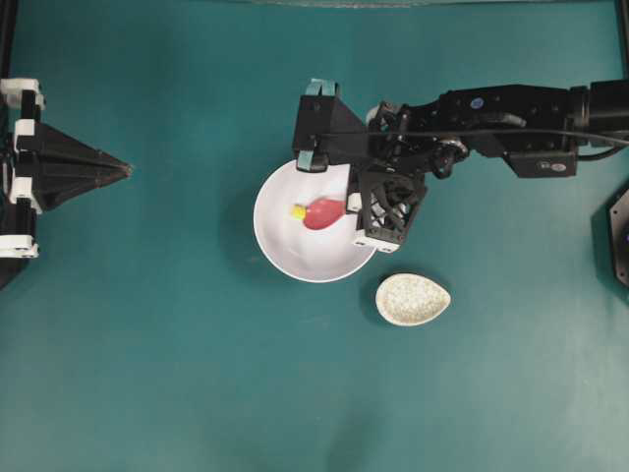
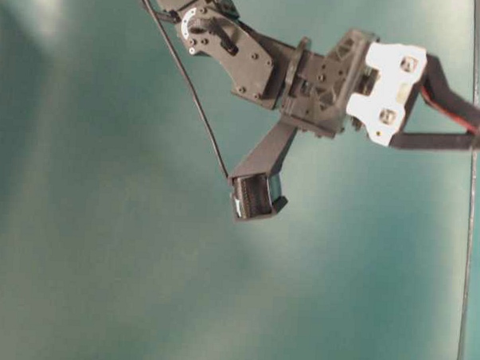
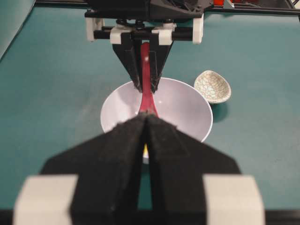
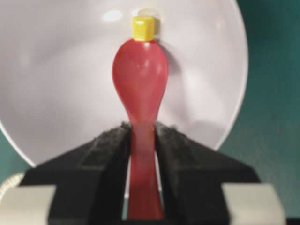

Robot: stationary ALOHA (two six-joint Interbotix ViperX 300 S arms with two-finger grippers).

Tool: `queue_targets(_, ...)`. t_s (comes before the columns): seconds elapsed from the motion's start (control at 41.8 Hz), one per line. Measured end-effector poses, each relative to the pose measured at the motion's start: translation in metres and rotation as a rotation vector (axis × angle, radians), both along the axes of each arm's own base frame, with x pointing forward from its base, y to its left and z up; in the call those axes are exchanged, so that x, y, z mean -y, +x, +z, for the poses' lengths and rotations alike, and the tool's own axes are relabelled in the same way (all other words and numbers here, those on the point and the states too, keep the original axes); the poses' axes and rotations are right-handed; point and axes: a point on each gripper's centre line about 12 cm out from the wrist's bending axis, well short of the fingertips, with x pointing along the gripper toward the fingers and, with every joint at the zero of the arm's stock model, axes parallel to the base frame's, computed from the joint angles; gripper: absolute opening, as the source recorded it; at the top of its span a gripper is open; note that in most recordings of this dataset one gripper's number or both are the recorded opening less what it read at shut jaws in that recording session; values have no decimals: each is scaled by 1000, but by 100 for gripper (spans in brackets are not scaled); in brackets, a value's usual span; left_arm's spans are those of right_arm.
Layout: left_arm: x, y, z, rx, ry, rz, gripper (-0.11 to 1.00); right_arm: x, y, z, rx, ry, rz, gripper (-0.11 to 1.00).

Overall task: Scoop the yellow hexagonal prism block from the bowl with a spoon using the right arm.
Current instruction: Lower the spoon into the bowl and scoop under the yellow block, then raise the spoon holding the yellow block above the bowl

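Yellow block (image 4: 143, 28) is sitting in the bowl (image 4: 56, 70), right at the tip of the spoon (image 4: 140, 79), touching it or as good as, but not in the scoop yet. Right claw (image 4: 141, 136) has its jaws clamped on the spoon handle, scoop pointing out over the middle of the bowl. So I'd say we're at the actual scooping bit. To do it well, the tip needs to get low against the bowl floor and slide under the block rather than nudge it; that block is tiny and light-looking, so a flat push will probably just skate it across the smooth white surface toward the far wall. A shallow dip then a slow forward push with a bit of upward tilt should roll it in. Handle looks glossy, so it might twist in the grip if the tip digs in hard. Left claw (image 3: 146, 140) is shut with nothing in it, parked well off to the side. Speckled rest (image 1: 413, 299) sits on the teal table (image 1: 147, 374) just beside the bowl.
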Motion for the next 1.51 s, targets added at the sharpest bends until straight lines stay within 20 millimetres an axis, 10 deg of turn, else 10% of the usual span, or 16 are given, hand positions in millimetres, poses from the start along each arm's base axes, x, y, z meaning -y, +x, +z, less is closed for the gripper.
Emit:
queue_targets(1.029, 0, 0, 0, 0, 0, 0, 0, -2, 17, 17, 191, 42, -78, 24)
queue_targets(1.508, 0, 0, 0, 0, 0, 0, 0, -14, -12, 43, 424, -9, -104, 24)
